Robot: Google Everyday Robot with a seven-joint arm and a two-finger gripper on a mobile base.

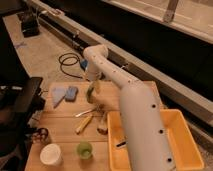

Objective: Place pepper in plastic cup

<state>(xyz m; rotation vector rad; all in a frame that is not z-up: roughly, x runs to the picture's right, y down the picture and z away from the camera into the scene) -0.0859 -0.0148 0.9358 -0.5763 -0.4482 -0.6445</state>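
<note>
The pepper (90,94) is a slim dark green curved thing lying on the wooden table (60,131) towards its far edge, right of the blue items. My gripper (93,84) hangs directly over the pepper's upper end, open, with nothing in it. The white arm sweeps from the lower right up and over to that spot. The plastic cup (84,149), small and light green, stands upright near the table's front edge, well below the pepper.
A white cup (50,154) stands left of the green one. A yellow elongated object (83,124) and a metal spoon (87,112) lie mid-table. A blue sponge (71,93) and pale cloth (58,94) sit at the far left. A yellow tray (184,145) fills the right, partly behind the arm.
</note>
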